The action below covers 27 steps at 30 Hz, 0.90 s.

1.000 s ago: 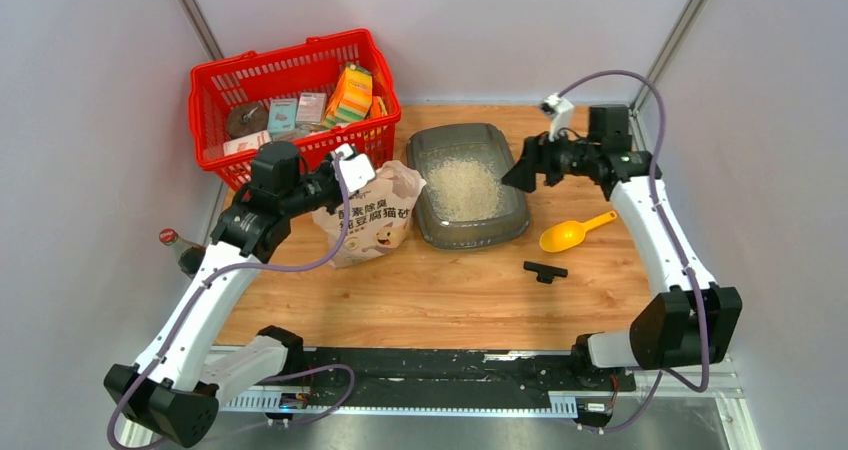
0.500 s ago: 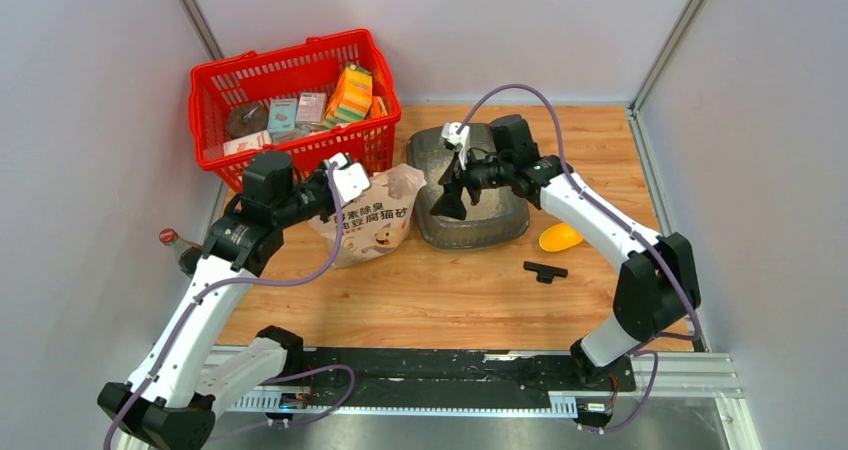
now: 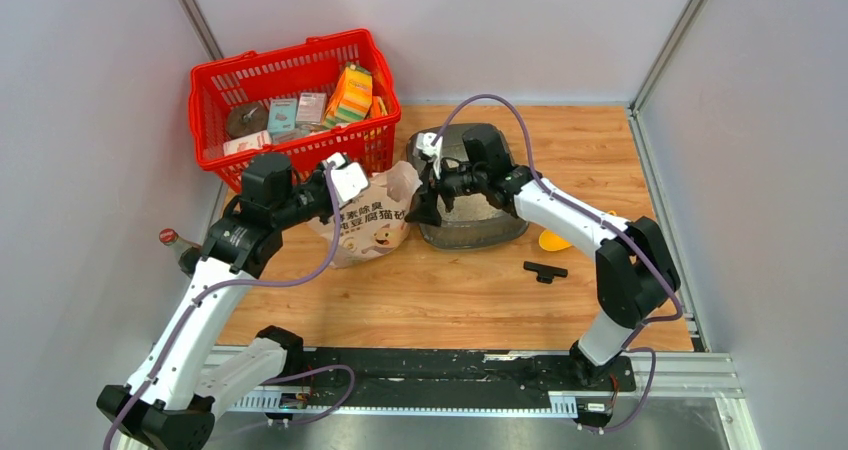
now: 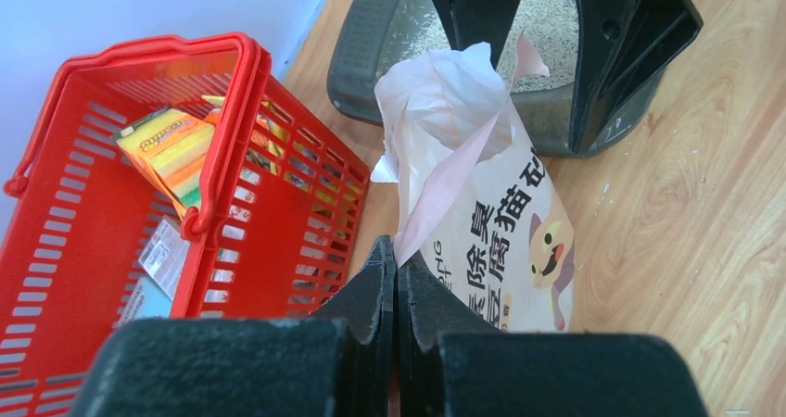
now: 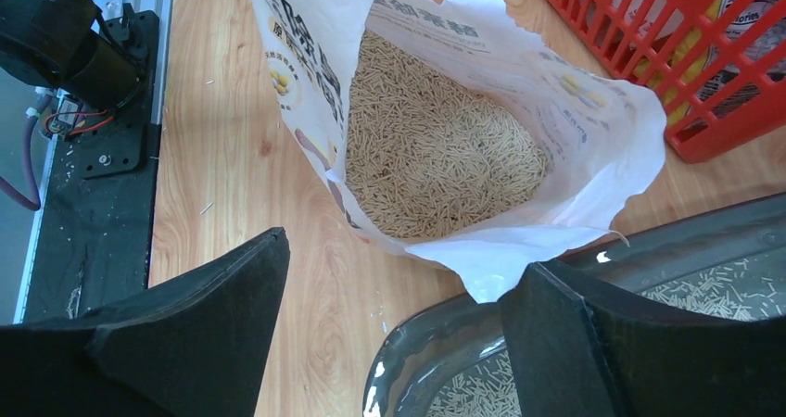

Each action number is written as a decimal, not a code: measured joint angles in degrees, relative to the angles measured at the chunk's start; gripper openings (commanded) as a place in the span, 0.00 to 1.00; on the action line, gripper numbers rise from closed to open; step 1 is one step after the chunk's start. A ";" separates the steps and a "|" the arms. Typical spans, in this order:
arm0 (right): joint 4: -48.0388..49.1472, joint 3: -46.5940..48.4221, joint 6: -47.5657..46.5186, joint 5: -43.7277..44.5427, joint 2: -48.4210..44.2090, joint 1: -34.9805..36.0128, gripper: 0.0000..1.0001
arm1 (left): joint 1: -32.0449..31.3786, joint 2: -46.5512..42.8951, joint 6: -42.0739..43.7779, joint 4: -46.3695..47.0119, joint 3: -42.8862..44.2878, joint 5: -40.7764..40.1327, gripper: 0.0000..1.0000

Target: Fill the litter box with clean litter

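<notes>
While the left gripper (image 4: 396, 250) is clenched on the torn top edge of the paper bag (image 4: 500, 241), I've got the right gripper (image 5: 403, 255) spread wide, gripping nothing. On the right wrist cam the bag mouth sits directly ahead of the right gripper, framed between its two fingers, with clean litter (image 5: 436, 148) visible inside. More litter lies in the litter box (image 5: 417, 343), whose rim is just under that gripper, below one finger. Bag is upright, touching or just beside the box rim; can't tell which. Red basket (image 4: 232, 157) is off to the left of the left gripper, just beside the bag. Yellow scoop (image 3: 555, 240) is on the far side of the box from the right gripper, half hidden by that arm.
</notes>
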 measured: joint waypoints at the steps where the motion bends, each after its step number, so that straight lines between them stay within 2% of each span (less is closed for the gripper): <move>1: 0.07 0.00 0.28 0.09 0.15 0.15 0.83 | 0.00 0.00 -0.04 -0.20 0.11 0.20 0.00; 7: -4.50 0.33 -0.92 1.38 -0.85 -0.42 0.84 | 0.00 -0.09 -0.42 -7.19 3.58 4.33 0.00; 17: -17.35 0.57 -6.25 3.15 -11.54 -3.56 0.84 | 0.00 -3.85 0.44 -16.26 5.27 11.43 0.00; 22: -17.59 1.66 0.02 4.02 -13.05 -2.86 0.82 | 0.00 -4.96 0.94 -17.16 5.07 12.96 0.00; 27: -18.73 3.67 8.15 9.88 -12.52 0.13 0.82 | -0.02 -5.90 0.50 -13.18 2.60 12.20 0.00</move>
